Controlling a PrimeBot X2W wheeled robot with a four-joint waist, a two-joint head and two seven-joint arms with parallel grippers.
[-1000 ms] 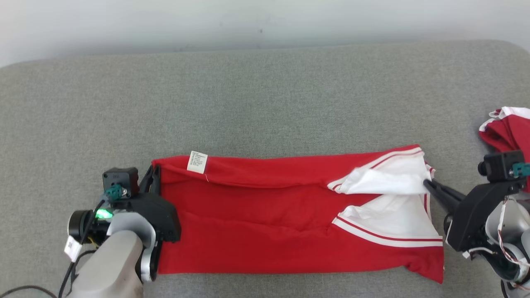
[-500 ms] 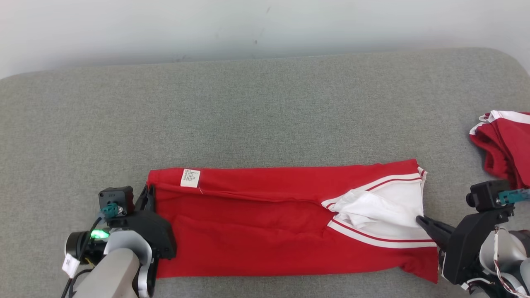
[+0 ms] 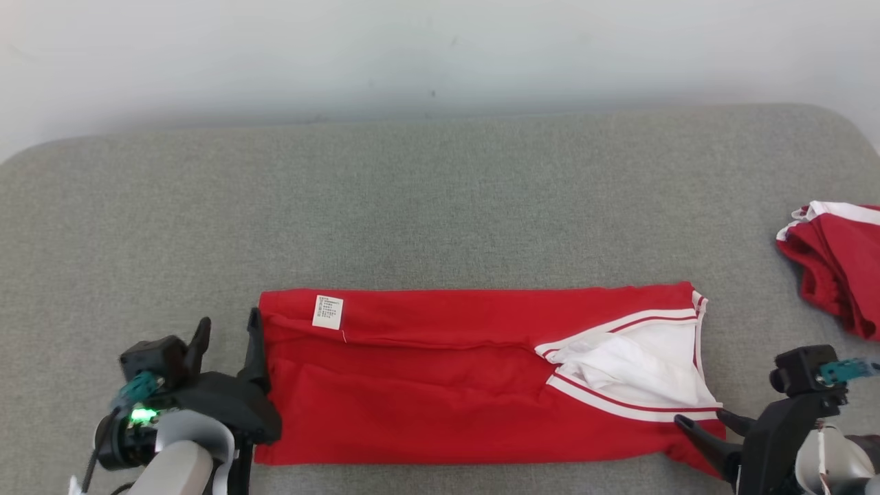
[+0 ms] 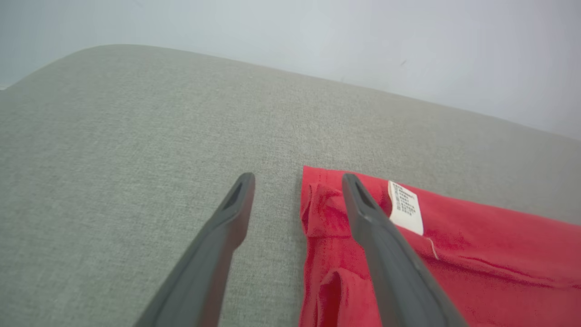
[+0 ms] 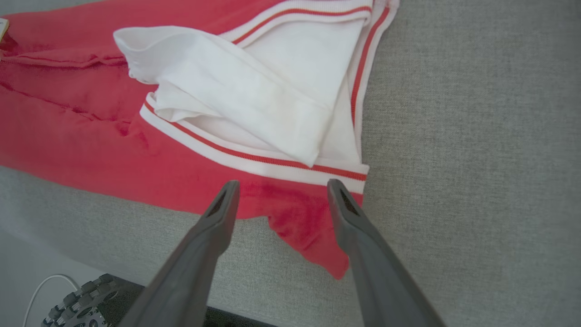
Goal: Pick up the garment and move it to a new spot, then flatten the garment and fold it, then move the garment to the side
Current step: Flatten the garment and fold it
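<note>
1. Head view: the folded red garment (image 3: pixel 447 385) lies flat on the cushion (image 3: pixel 440 206). The left gripper (image 3: pixel 229 317) is at its left end and the right gripper (image 3: pixel 701 416) at its right corner, both spread.
2. Left wrist view: the parted fingers (image 4: pixel 227 227) straddle the garment's edge, empty.
3. Right wrist view: the parted fingers (image 5: pixel 213 227) flank the red corner, empty.

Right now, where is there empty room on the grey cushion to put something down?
Free: the wide cushion strip between garment and wall. Crowded: the near edge, left gripper and right gripper at the garment's ends; right side, red pile.
</note>
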